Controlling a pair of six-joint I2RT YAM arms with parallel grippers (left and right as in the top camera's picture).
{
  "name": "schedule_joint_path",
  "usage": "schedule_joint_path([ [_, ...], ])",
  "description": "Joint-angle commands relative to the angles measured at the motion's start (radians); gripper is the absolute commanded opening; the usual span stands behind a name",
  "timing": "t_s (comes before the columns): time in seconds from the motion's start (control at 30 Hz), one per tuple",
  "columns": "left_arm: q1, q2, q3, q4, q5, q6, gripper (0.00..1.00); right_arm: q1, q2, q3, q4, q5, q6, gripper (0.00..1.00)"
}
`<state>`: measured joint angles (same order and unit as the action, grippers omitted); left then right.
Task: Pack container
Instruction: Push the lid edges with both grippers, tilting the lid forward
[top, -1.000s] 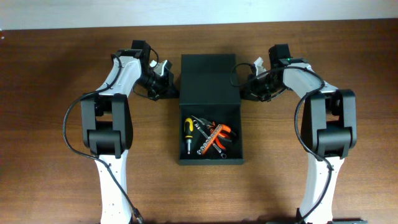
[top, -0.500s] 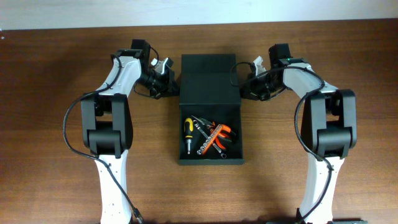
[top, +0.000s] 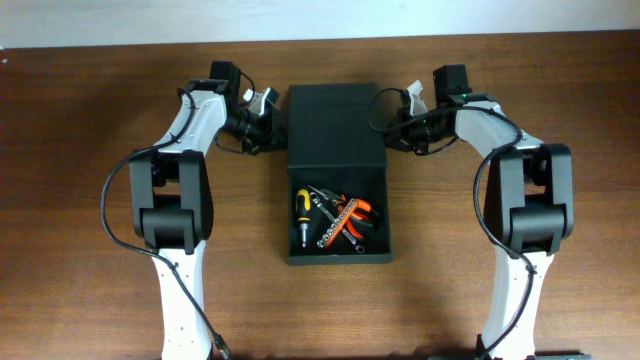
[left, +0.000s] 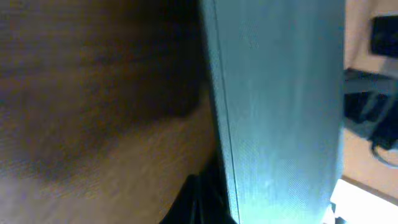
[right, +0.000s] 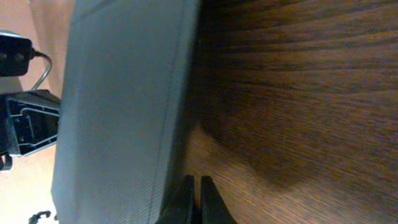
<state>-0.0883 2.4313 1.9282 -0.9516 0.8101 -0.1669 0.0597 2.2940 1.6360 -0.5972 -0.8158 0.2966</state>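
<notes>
So the left gripper and right gripper crept toward 12 o'clock along the container flap. Fingers apart or together? Together. I'd lift both edges evenly.

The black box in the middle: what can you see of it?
The container is a dark, matte rectangular box on the wooden table, lying lengthwise between the two arms. Its flap lid is open, tipped back behind the box. The box is open, showing a screwdriver and orange-handled tools. The left gripper and right gripper sit close at the lid's sides.
</notes>
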Motion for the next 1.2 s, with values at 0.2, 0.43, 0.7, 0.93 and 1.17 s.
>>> schedule_joint_path([
  [0.2, 0.025, 0.024, -0.006, 0.066, 0.254, 0.004, 0.02, -0.048, 0.008, 0.05, 0.003, -0.188, 0.041, 0.04],
  [0.43, 0.069, 0.009, -0.005, 0.065, 0.446, 0.053, 0.02, -0.114, 0.008, 0.084, 0.002, -0.335, 0.106, 0.04],
  [0.7, 0.087, -0.038, -0.005, 0.065, 0.57, 0.058, 0.02, -0.118, 0.007, 0.085, -0.004, -0.43, 0.131, 0.04],
  [0.93, 0.087, -0.073, -0.005, 0.066, 0.6, 0.071, 0.02, -0.118, 0.007, 0.085, -0.004, -0.441, 0.131, 0.04],
  [1.17, 0.092, -0.074, -0.005, 0.066, 0.544, 0.071, 0.02, -0.118, 0.007, 0.085, -0.004, -0.465, 0.131, 0.04],
])
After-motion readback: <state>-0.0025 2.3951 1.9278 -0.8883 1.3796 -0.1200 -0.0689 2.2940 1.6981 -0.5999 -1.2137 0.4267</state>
